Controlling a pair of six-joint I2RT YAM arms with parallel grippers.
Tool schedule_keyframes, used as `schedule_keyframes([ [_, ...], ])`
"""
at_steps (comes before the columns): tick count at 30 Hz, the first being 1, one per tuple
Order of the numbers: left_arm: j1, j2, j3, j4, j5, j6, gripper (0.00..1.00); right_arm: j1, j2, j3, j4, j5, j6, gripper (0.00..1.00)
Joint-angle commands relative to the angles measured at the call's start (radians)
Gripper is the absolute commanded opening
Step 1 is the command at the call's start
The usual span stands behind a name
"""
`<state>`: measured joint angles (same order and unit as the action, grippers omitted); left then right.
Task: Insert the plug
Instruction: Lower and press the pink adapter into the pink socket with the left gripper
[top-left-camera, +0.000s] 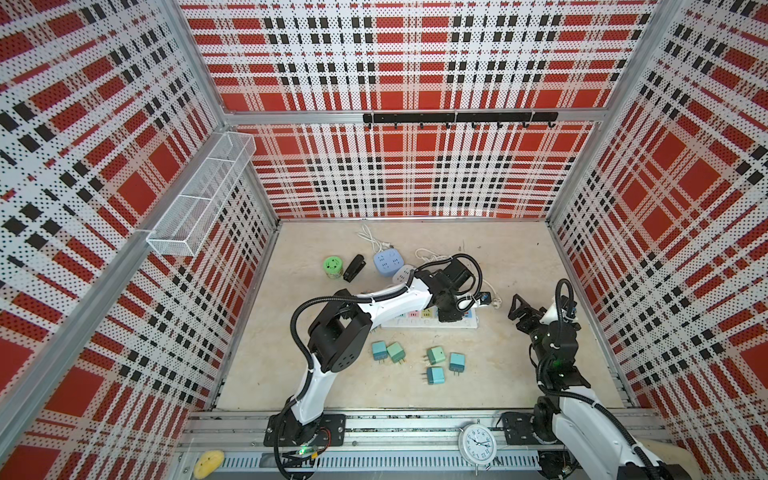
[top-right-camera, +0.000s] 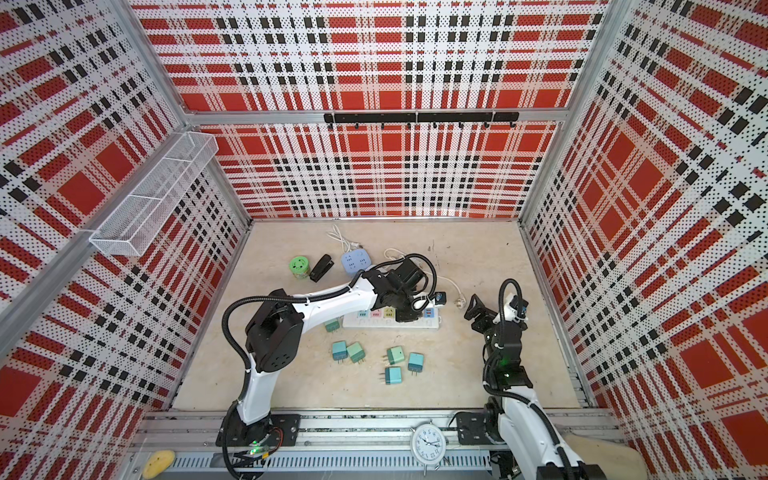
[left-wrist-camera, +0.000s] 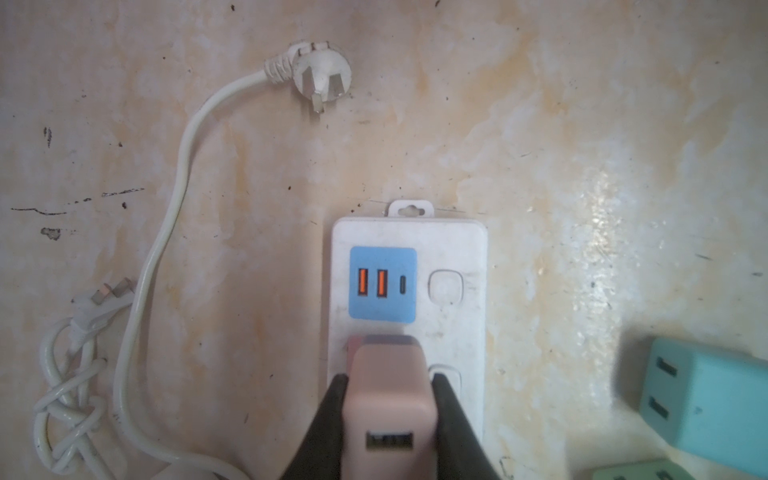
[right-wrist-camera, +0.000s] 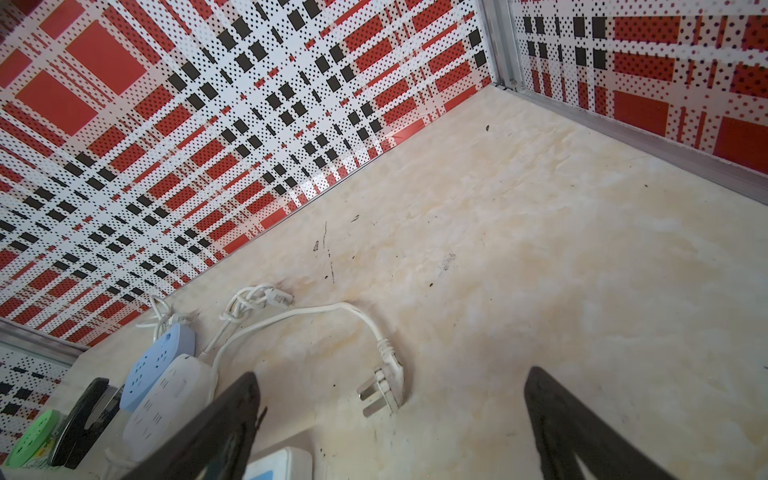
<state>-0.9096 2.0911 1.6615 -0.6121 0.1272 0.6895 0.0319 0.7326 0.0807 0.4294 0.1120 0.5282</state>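
- Your left gripper (left-wrist-camera: 389, 384) is clenched on the pink plug (left-wrist-camera: 388, 399). The black fingers (left-wrist-camera: 328, 424) press on its two opposite sides.
- The pink plug stands over the white power strip (left-wrist-camera: 455, 332), with its USB port facing the left wrist camera.
- The plug's far end meets the strip at a pink socket face, next to the blue USB panel (left-wrist-camera: 383, 284). You cannot tell from the wrist view whether the prongs are seated, because the plug body hides them.
- The strip lies flat on the table (top-left-camera: 519, 374), near its middle in both top views. The left arm reaches across and covers part of the strip.
- The strip's white cord (left-wrist-camera: 166, 232) curves away to its wall plug (left-wrist-camera: 322, 77), which lies loose on the table with its prongs showing.
- Your right gripper (top-left-camera: 515, 308) is released. Its fingers (right-wrist-camera: 552, 419) are spread wide with nothing between them. It hangs above bare table, well to the right of the strip.
- Several teal plugs (top-left-camera: 435, 375) lie scattered on the table, on the near side of the strip.
- A blue socket cube (top-left-camera: 384, 262), a green round socket (top-left-camera: 332, 267) and a black object (top-left-camera: 354, 268) sit toward the back left of the table.
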Motion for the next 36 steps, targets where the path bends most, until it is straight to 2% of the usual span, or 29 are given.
schedule_keyframes([
  [1,0.002,0.016,0.014,-0.055,-0.015,0.022,0.0,-0.006,-0.004,0.008,0.032,-0.01,0.007,1.0],
  [36,-0.025,-0.072,0.008,-0.069,-0.088,-0.016,0.0,-0.006,0.007,0.009,0.04,-0.017,0.01,1.0],
])
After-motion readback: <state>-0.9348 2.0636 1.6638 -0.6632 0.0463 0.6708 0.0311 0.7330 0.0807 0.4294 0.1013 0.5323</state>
